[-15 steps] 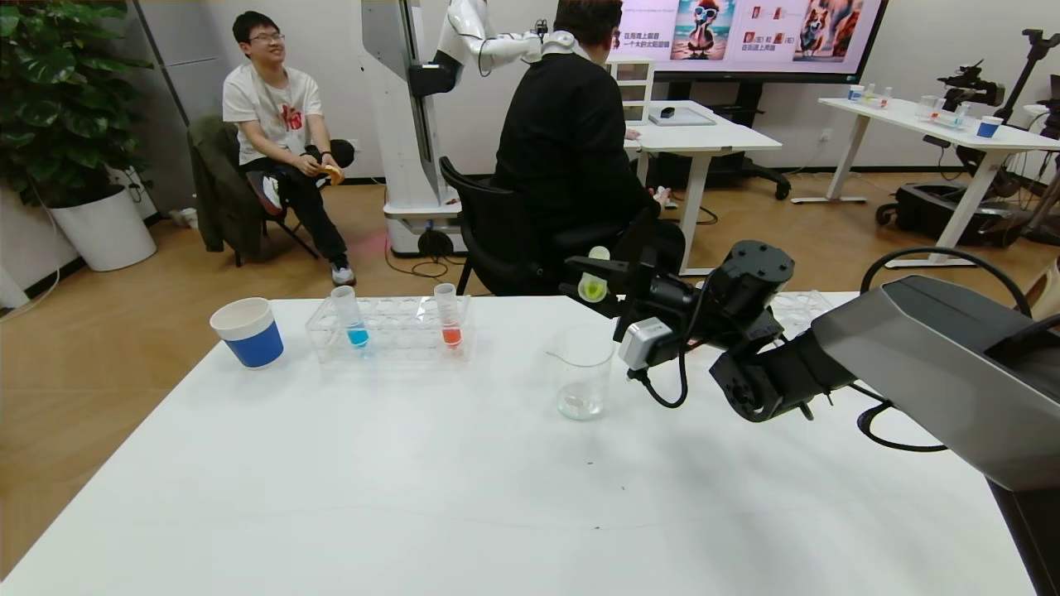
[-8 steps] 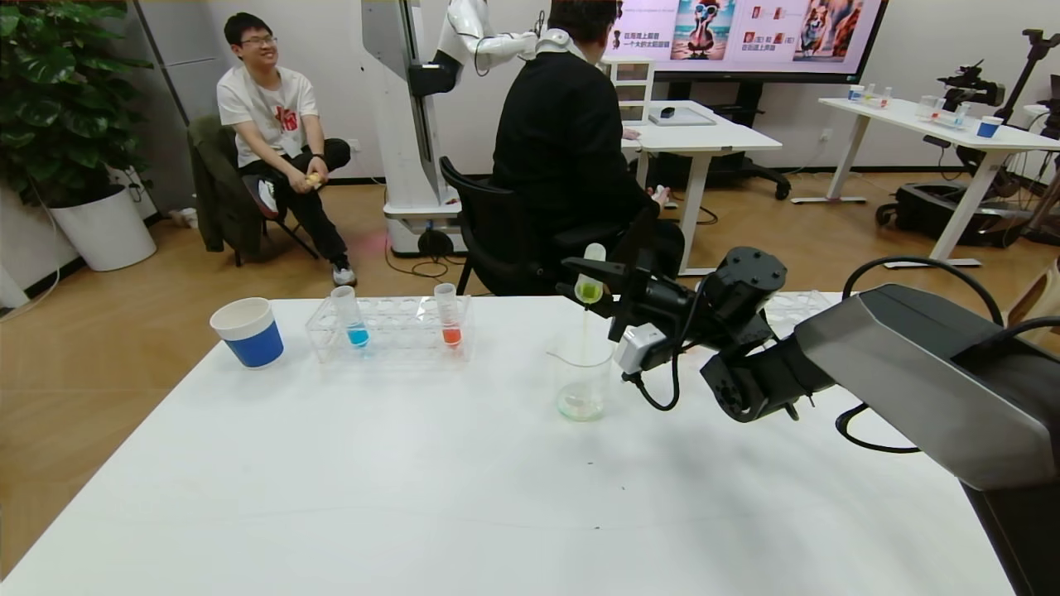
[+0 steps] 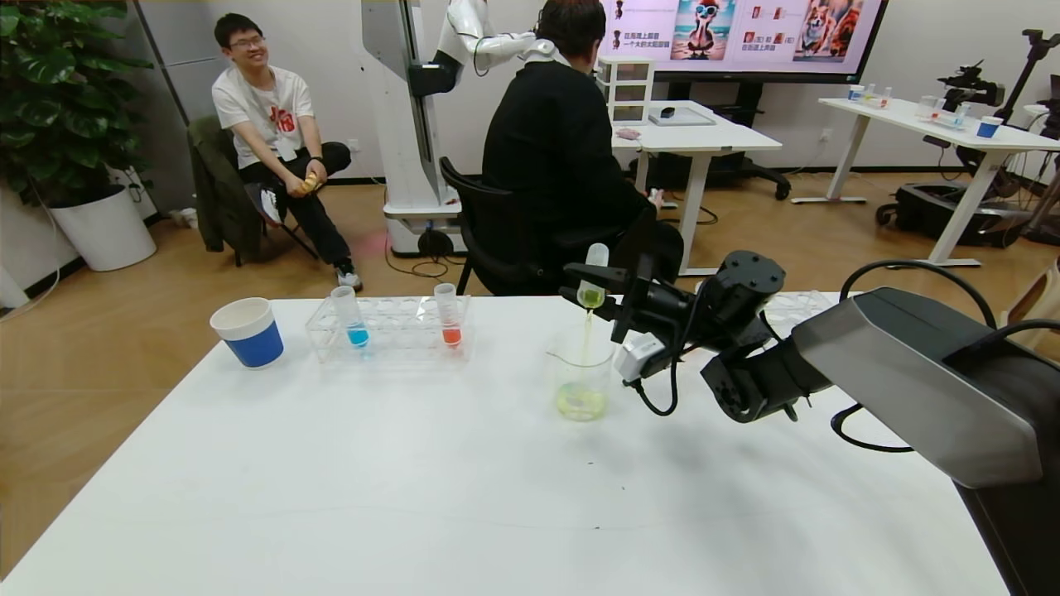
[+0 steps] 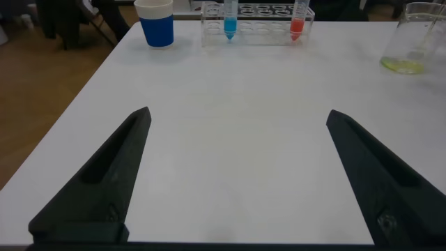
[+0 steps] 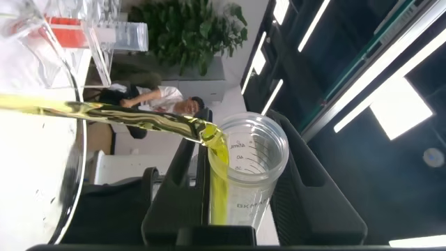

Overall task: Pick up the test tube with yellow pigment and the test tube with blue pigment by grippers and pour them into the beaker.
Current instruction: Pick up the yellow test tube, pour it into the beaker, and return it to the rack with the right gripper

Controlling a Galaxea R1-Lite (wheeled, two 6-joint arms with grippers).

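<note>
My right gripper is shut on the test tube with yellow pigment, tipped mouth-down just above the beaker. A thin yellow stream runs from the tube into the beaker, which holds a shallow yellow pool. In the right wrist view the gripper has the tube pinched between its black fingers. The test tube with blue pigment stands upright in the clear rack at the far left. My left gripper is open over bare table, far from the blue tube.
An orange-red tube stands in the same rack. A blue-and-white paper cup sits left of the rack. A second clear rack lies behind my right arm. People sit beyond the table's far edge.
The right gripper has tipped the yellow tube further over the beaker. A yellow stream now falls, and the beaker's bottom has gone from clear to yellow. The left gripper has stayed open.
</note>
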